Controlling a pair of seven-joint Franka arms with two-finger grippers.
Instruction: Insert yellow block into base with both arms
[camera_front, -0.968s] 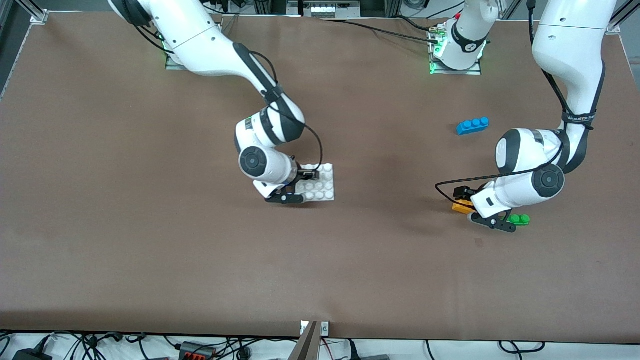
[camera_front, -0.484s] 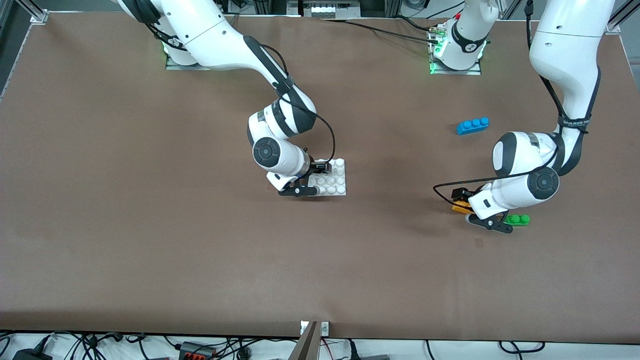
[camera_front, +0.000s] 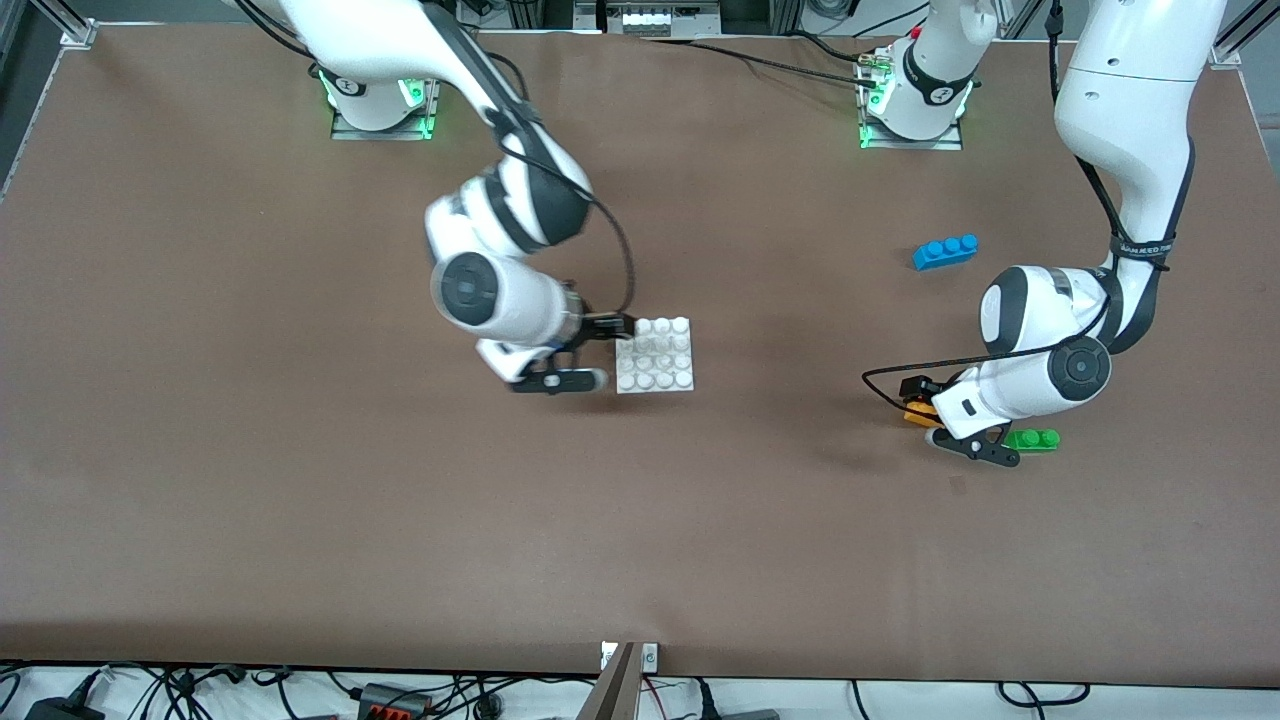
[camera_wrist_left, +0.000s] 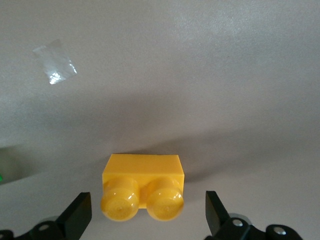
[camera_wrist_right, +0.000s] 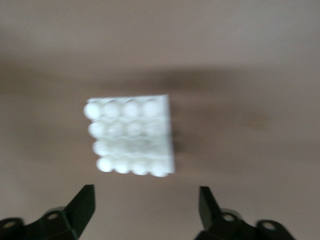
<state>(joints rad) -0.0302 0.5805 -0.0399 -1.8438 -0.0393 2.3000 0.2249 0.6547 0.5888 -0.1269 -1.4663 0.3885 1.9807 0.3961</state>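
1. While its jaws stand wide apart with nothing clamped between them, the left gripper (camera_wrist_left: 145, 220) sits low over the brown tabletop (camera_front: 300, 520) toward the left arm's end, its two black fingertips (camera_wrist_left: 76, 216) spread to either side of the small orange-yellow plastic block with two round studs (camera_wrist_left: 143, 186).
2. That yellow block rests on the tabletop, apart from both fingertips; in the front view it shows only as an orange patch (camera_front: 916, 413) at the gripper's (camera_front: 930, 415) edge, mostly covered by the left arm's wrist.
3. Just beside the left gripper, toward the left arm's end of the tabletop, lies a small green two-stud brick (camera_front: 1034, 439).
4. A longer blue three-stud brick (camera_front: 945, 251) lies well apart from the two, farther from the front camera.
5. A small clear scrap of tape (camera_wrist_left: 55, 68) shows on the tabletop in the left wrist view.
6. At the right gripper (camera_wrist_right: 145, 212) the jaws are likewise spread wide and hold nothing; its black fingertips (camera_wrist_right: 82, 205) frame the flat white square plastic base with a four-by-four grid of round studs (camera_wrist_right: 131, 136) without touching it.
7. The white base lies flat near the middle of the tabletop (camera_front: 656, 354), with the right gripper (camera_front: 590, 352) just beside its edge toward the right arm's end.
8. Base and yellow block lie well apart, with bare brown tabletop between them.
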